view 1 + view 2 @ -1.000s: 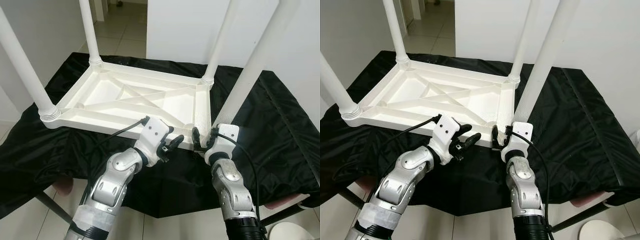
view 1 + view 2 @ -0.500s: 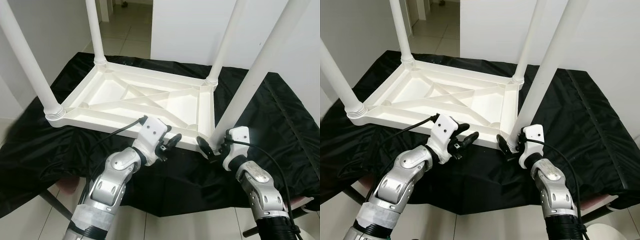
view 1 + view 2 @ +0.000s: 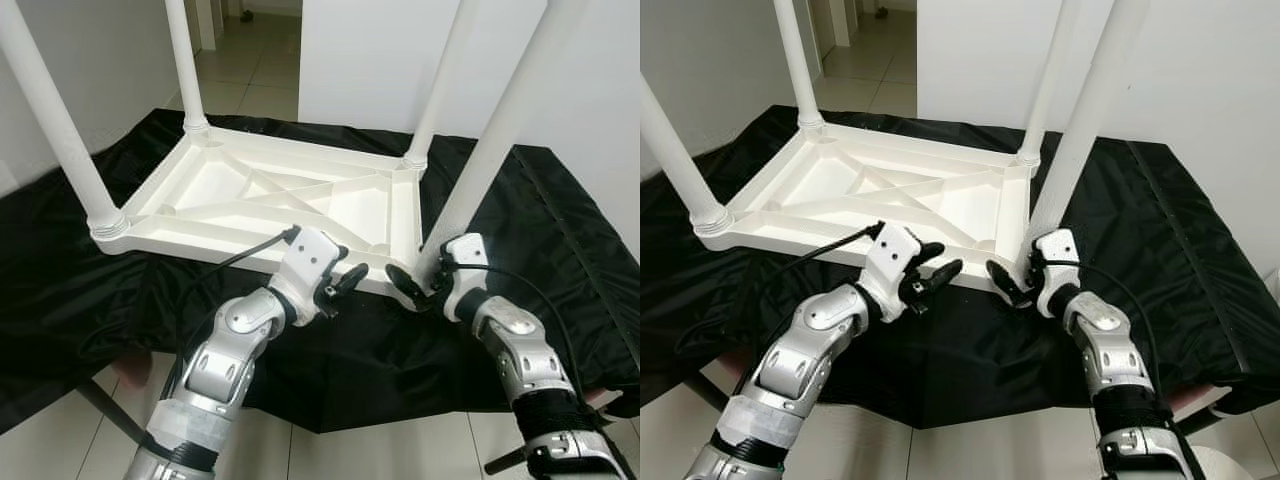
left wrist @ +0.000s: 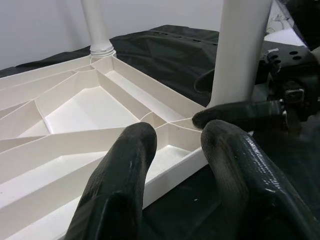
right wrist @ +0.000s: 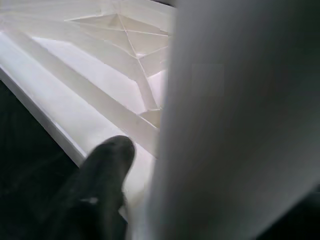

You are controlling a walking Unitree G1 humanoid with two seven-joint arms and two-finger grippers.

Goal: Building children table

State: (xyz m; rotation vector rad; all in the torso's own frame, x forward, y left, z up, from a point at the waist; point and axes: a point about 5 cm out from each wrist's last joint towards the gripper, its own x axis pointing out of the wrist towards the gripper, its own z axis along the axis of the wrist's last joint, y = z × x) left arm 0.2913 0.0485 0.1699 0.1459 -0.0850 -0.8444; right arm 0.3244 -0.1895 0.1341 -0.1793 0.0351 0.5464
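Nearest me, my left gripper (image 3: 345, 283) hovers at the near edge of the upturned table top (image 3: 270, 200), fingers apart and holding nothing, just beside the near right corner. My right gripper (image 3: 415, 285) is at that same corner, its fingers spread around the foot of the near right leg (image 3: 490, 140); I cannot tell whether they are actually pressing on it. The table top lies ribs-up on a black cloth (image 3: 560, 230) over the worktop, toward its middle, with all four legs standing in their corner sockets. I judge this the seating of the last leg, so the next move calls for a firm grip low on it and a twist or push down while the left gripper steadies the rim. Room is tight between the two grippers at this corner; the cloth to the right lies open, and the worktop's near edge is close below my wrists.
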